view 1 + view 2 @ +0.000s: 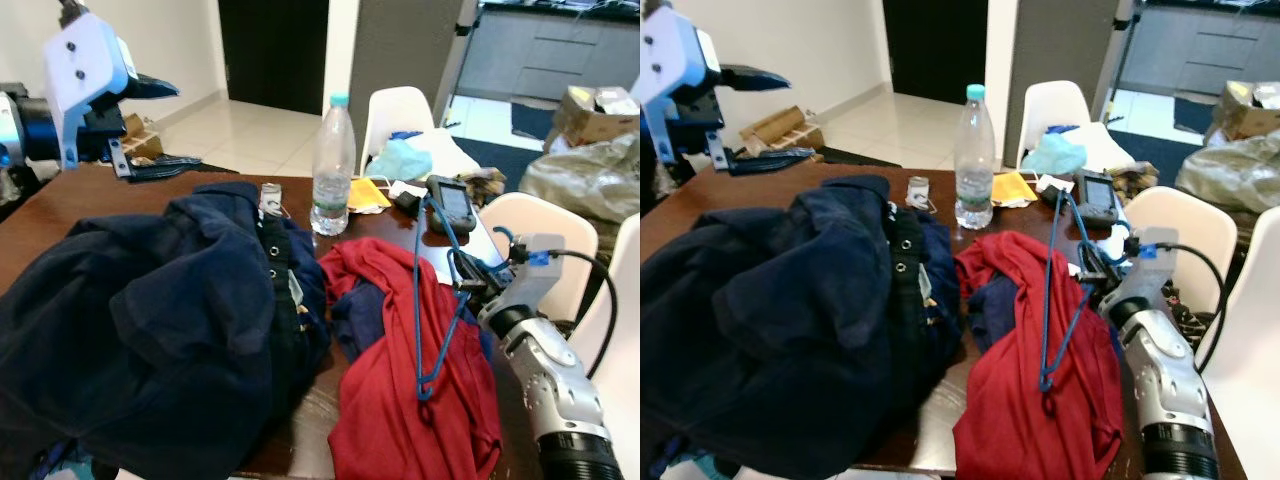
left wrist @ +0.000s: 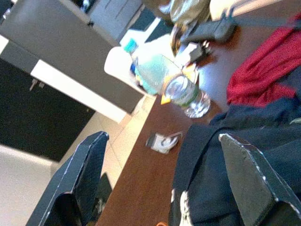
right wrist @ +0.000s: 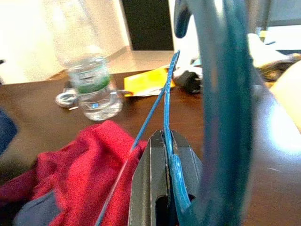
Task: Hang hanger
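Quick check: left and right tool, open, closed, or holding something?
Left tool: open, empty, raised above the dark blue clothes.
Right tool: closed on the blue hanger.

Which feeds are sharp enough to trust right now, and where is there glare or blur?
Eye views: mostly sharp, daylight glare on the table by the right gripper. Right wrist view: blue hanger blurred up close, water bottle washed out. Left wrist view: soft.

Between the spread black fingers [image 2: 80, 179] lie a plastic water bottle [image 2: 171, 80] on the brown tabletop [image 2: 141, 183] and navy clothing [image 2: 221, 165].
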`<state>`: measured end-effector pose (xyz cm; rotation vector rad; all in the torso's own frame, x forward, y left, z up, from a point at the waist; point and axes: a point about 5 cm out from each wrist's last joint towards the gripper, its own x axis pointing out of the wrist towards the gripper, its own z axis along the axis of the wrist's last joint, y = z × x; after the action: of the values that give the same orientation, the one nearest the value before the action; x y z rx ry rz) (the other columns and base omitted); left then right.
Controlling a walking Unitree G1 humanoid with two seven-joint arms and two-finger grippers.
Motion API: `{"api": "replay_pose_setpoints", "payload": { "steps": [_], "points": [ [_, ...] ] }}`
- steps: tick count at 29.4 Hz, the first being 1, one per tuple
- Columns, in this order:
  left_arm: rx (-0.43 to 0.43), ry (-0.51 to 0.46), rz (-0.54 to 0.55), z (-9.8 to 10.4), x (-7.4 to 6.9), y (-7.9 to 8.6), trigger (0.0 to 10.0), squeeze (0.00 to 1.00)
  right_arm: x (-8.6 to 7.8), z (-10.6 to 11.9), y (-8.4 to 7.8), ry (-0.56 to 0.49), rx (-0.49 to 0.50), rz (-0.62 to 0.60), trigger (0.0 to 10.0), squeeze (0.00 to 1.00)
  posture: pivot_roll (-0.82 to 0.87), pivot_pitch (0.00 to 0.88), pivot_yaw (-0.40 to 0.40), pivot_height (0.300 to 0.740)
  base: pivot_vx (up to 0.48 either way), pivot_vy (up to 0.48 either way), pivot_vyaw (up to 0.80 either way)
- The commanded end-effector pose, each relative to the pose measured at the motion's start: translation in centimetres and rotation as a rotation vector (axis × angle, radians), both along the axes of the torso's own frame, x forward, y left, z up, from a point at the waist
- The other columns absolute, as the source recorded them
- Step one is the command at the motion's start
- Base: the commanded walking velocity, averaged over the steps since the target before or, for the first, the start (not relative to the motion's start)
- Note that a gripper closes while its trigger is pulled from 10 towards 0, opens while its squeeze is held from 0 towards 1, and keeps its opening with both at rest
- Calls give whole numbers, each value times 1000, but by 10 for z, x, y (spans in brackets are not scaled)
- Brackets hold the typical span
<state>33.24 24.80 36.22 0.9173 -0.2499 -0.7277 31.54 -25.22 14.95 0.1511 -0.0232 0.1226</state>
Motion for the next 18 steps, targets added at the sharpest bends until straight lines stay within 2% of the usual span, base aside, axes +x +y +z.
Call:
{"api": "replay_pose_setpoints", "payload": {
  "steps": [1, 3, 5, 6, 7, 8, 9, 10, 12, 13, 18],
  "points": [
    [22, -14, 20, 0, 4, -2, 10000, 0, 2, 3, -1, -11, -4, -3, 10000, 0, 116, 0, -12, 740, 0, 0, 0],
    [98, -40, 154, -1, 11, 11, 10000, 0, 1, 10, -6, -30, 3, -25, 10000, 0, 127, 7, -10, 740, 0, 0, 0],
    [98, -40, 154, -1, 11, 11, 10000, 0, 1, 10, -6, -30, 3, -25, 10000, 0, 127, 7, -10, 740, 0, 0, 0],
    [144, -33, 196, -3, 13, 16, 10000, 0, -1, 10, -7, -30, 1, -31, 10000, 0, 127, 10, -8, 740, 0, 0, 0],
    [144, -33, 196, -3, 13, 16, 10000, 0, -1, 10, -7, -30, 1, -31, 10000, 0, 127, 10, -8, 740, 0, 0, 0],
    [210, -16, 225, -8, 15, 21, 10000, 0, -3, 9, -9, -25, -5, -39, 10000, 0, 120, 14, -2, 740, 0, 0, 0],
    [278, 25, 215, -14, 16, 24, 10000, 0, -7, 9, -12, -19, -13, -52, 10000, 0, 109, 23, 2, 740, 0, 0, 0],
    [278, 25, 215, -14, 16, 24, 10000, 0, -7, 9, -12, -19, -13, -52, 10000, 0, 109, 23, 2, 740, 0, 0, 0],
    [339, 97, 158, -21, 16, 24, 10000, 0, -13, 8, -19, -9, -20, -74, 10000, 0, 105, 29, 5, 740, 0, 0, 0],
    [348, 121, 124, -22, 16, 23, 10000, 0, -15, 9, -23, -5, -24, -87, 10000, 0, 101, 35, 6, 740, 0, 0, 0],
    [369, 149, 94, -24, 19, 21, 10000, 0, -16, 9, -27, 0, -31, -99, 10000, 0, 90, 42, 7, 740, 0, 0, 0]
  ]
}}
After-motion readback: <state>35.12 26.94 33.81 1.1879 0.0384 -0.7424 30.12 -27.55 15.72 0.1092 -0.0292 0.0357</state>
